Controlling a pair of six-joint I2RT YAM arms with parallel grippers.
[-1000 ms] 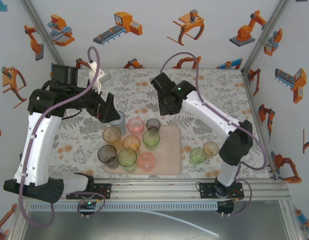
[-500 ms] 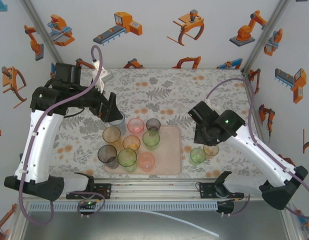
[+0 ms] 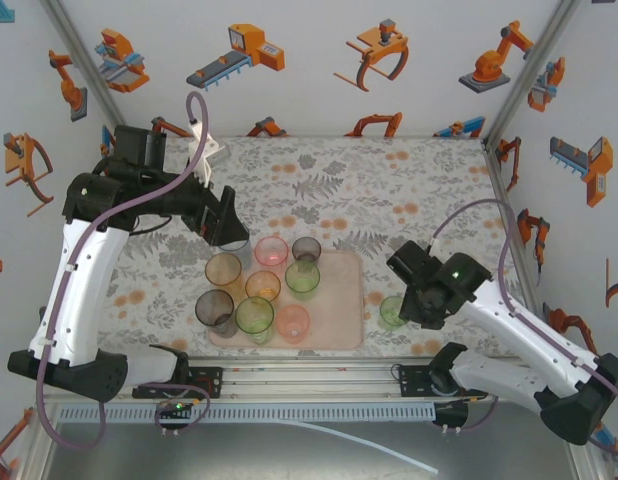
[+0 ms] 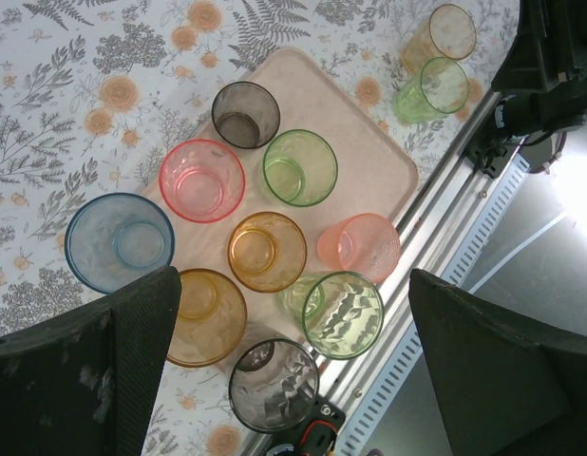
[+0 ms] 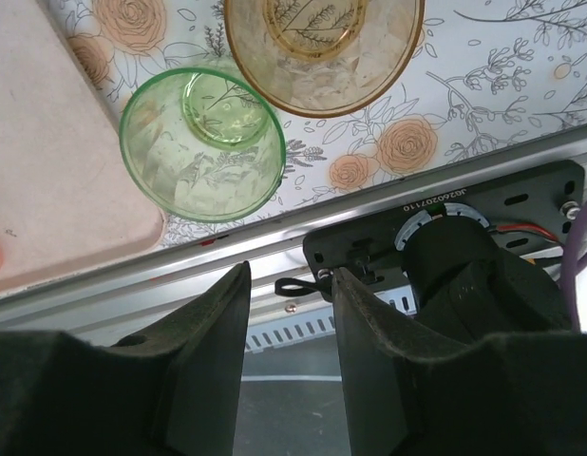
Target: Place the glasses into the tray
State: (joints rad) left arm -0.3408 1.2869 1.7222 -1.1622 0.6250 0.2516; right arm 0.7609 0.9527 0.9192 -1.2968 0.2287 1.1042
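Pink, low-rimmed and round-cornered, the tray (image 3: 341, 290) lay on the flowered counter (image 3: 419, 190) near its front edge. It carried most of the glasses (image 4: 266, 251), all upright, mouths up and holding nothing. A grey, a green, two pink, an orange and a ribbed green one stood plainly inside it. Another orange one and another grey one sat at its left edge, and I could not tell whether they were wholly within the rim.

A blue tumbler (image 4: 118, 242) stood on the counter just off the tray's far-left corner. A green tumbler (image 5: 200, 142) and an orange tumbler (image 5: 322, 47) stood side by side on the counter to the tray's right, the green one just beside the tray's near-right corner. Every tumbler was translucent tinted plastic, and some had faceted walls.

The left claw (image 4: 293, 313) hung above the crowded left of the tray, by the blue tumbler, with its fingers spread wide and gripping nothing. The right claw (image 5: 289, 290) hovered by the green and orange pair, behind the metal rail (image 5: 104, 275) at the counter's front edge. Its fingers stood a narrow gap apart with nothing between them.

The tray's right third showed bare pink, and patterned counter spread beyond the tray toward the far wall.
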